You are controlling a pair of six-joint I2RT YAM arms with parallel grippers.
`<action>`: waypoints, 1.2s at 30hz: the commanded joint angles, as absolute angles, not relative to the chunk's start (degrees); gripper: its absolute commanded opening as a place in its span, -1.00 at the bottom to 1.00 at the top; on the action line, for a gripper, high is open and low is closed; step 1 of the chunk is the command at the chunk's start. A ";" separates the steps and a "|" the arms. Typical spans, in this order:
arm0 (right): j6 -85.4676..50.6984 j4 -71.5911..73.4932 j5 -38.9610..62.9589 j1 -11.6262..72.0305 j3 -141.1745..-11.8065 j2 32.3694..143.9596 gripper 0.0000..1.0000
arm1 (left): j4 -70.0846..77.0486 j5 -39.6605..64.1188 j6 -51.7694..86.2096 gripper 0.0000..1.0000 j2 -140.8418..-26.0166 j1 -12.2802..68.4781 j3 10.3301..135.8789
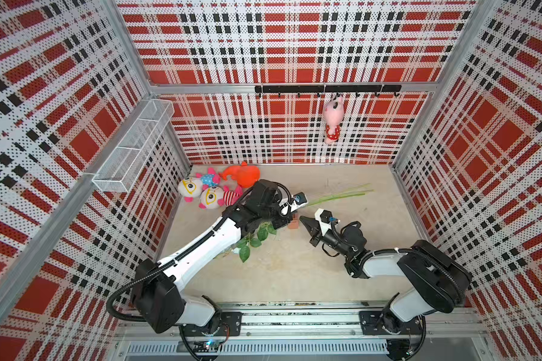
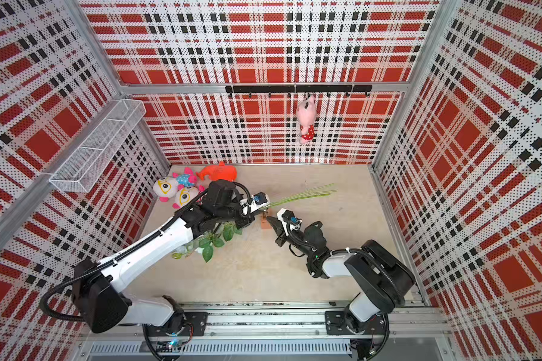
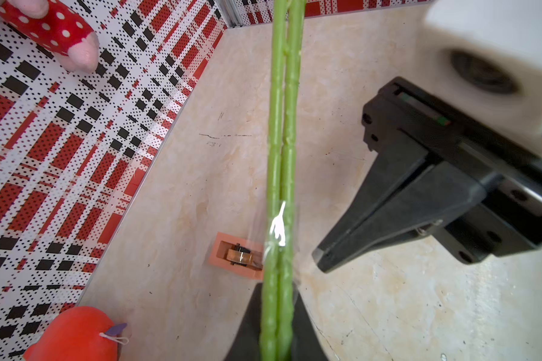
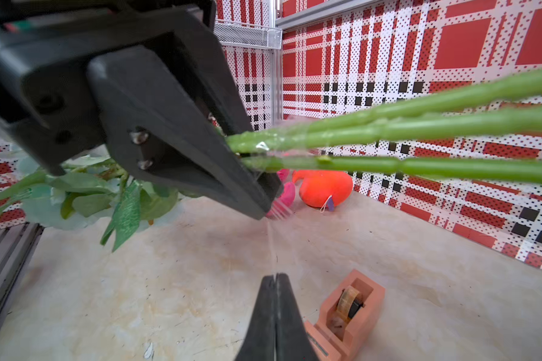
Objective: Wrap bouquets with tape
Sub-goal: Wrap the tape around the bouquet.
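Observation:
The bouquets point(image 1: 254, 240) point(image 2: 213, 240) hang over the table, leaves toward the front and long green stems point(image 1: 341, 193) fanning toward the back right. My left gripper point(image 3: 277, 289) is shut on the stems point(image 3: 282, 125), which are held above the table. Shiny clear tape point(image 3: 279, 228) is stuck round the stems just past its fingers. The orange-tan tape dispenser point(image 1: 293, 224) point(image 2: 265, 223) point(image 4: 366, 290) stands below the stems. My right gripper point(image 1: 301, 218) point(image 4: 276, 276) is shut near the stems, well above the dispenser. A thin clear strip runs from its tips up to the stems point(image 4: 388, 131).
Colourful plush toys point(image 1: 213, 190) and an orange plush point(image 1: 244, 175) lie at the back left. A pink plush point(image 1: 332, 122) hangs from the black hook rail point(image 1: 294, 89). A white mesh basket point(image 1: 135, 143) is fixed to the left wall. Patterned walls enclose three sides.

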State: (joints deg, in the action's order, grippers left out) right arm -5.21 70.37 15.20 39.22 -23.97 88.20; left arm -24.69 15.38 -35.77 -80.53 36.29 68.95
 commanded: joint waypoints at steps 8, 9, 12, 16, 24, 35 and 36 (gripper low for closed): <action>-10.66 68.82 17.27 39.87 -19.10 81.89 -1.00 | -22.33 14.32 -35.52 -1.00 -78.70 35.82 69.11; -12.11 67.43 17.30 40.09 -18.95 80.64 -1.00 | -22.29 13.67 -35.64 -1.00 -78.87 35.92 68.86; -15.77 64.43 19.23 40.75 -18.58 77.72 -1.00 | -22.20 11.68 -35.85 -1.00 -79.87 36.19 68.29; -22.38 63.15 19.53 41.06 -18.90 75.88 -1.00 | -22.29 10.32 -35.71 -1.00 -81.60 36.85 67.87; -29.13 49.05 14.69 41.05 -26.20 71.84 -1.00 | -23.77 8.05 -36.23 -1.00 -84.27 37.62 67.72; -35.66 24.99 4.89 38.01 -36.56 69.20 -0.94 | -26.08 9.68 -37.99 -1.00 -86.21 37.84 68.18; -35.73 24.09 5.16 37.56 -37.28 69.33 -0.93 | -26.56 10.04 -38.33 -1.00 -86.43 37.84 68.36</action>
State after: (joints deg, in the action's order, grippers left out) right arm -33.32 30.61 7.40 38.85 -34.98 69.82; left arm -25.26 9.06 -36.71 -85.62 37.65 68.12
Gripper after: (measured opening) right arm 0.043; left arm 0.127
